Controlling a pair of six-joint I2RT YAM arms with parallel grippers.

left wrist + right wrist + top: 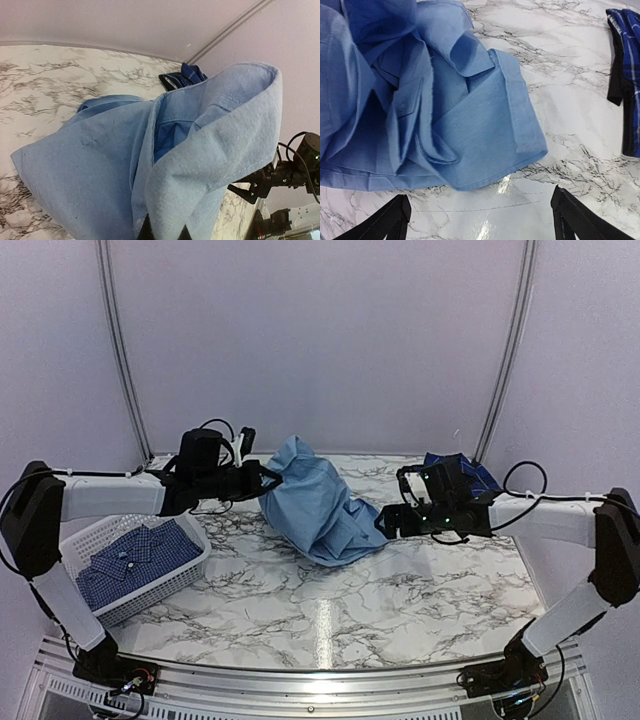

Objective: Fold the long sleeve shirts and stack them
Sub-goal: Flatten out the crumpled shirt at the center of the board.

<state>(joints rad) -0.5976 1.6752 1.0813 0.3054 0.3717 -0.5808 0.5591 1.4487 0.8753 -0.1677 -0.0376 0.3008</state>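
A plain light blue shirt (315,502) is bunched up at the middle of the marble table. Its upper edge is lifted by my left gripper (268,478), which is shut on a fold of the cloth (200,160); the dark fingers (145,232) barely show under it. My right gripper (385,523) stands open just right of the shirt's lower end, low over the table, with nothing between its fingers (395,215). The shirt's hem (485,170) lies just ahead of them. A dark navy plaid shirt (455,470) lies at the back right. A blue-and-white check shirt (135,558) lies folded in a basket.
The white plastic basket (150,602) stands at the left, under my left arm. The plaid shirt (626,75) lies to the right of my right gripper. Bare marble table (330,610) stretches in front of the blue shirt. White walls close in on all sides.
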